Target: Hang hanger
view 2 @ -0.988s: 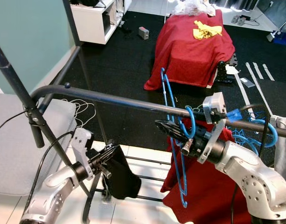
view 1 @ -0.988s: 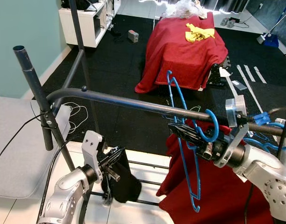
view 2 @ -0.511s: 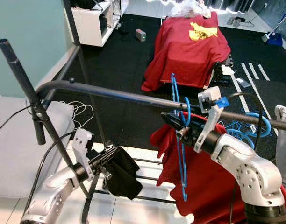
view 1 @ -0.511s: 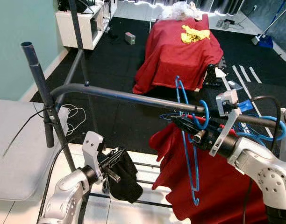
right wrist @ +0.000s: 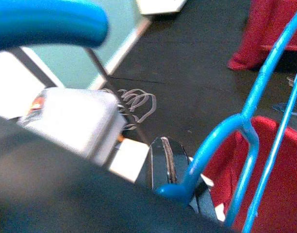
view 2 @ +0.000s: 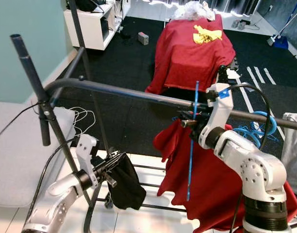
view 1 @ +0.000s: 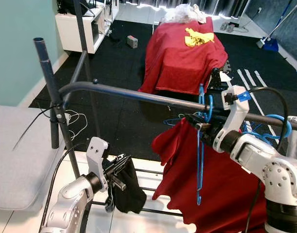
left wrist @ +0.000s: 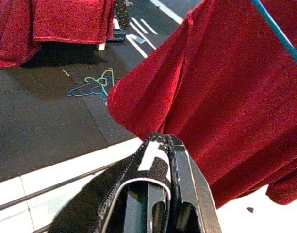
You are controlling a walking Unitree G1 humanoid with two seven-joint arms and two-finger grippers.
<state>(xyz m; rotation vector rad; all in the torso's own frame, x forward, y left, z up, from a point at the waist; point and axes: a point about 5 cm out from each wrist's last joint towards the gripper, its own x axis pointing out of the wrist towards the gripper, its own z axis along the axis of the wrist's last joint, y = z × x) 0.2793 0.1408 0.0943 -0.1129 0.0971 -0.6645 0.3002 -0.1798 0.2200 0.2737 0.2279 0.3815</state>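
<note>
We see the right gripper (view 1: 196,121) raised to the dark rail (view 1: 129,95) of the clothes rack, its fingers closed on the neck of the blue hanger (view 1: 201,145). The hanger's hook is held up at the rail, and its body hangs straight down before the red cloth (view 1: 221,184) draped to the right. Low at the near left, the left gripper (view 1: 120,164) clamps a black garment (view 1: 126,190). Farther off stands a red-covered table (view 1: 183,51).
</note>
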